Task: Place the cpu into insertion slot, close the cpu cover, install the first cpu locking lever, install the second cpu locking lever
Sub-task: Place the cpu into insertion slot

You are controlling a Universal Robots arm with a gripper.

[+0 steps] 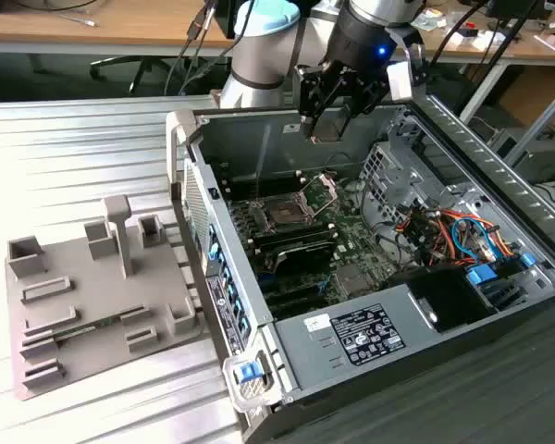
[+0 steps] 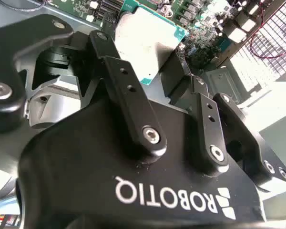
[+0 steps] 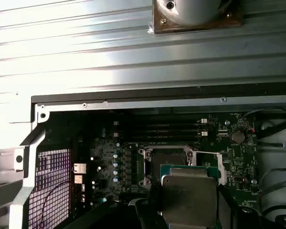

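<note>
My gripper [image 1: 327,128] hangs above the open computer case [image 1: 224,305] and is shut on the cpu [image 1: 326,129], a small flat square chip. In both wrist views the cpu [image 2: 148,40] [image 3: 188,195] sits between the black fingers [image 2: 128,95], silvery top showing. The insertion slot [image 1: 285,215] [image 3: 166,160] is a dark square socket on the green board, below the gripper and uncovered. The cpu cover [image 1: 323,190] stands tilted open beside the slot, on the side toward the exterior view's right.
Long black memory slots [image 1: 296,245] lie near the socket. Coloured cables [image 1: 444,231] and drive bays fill the case on the exterior view's right. A grey fixture plate [image 1: 92,296] with blocks sits on the ribbed metal table [image 1: 74,157] at the exterior view's left.
</note>
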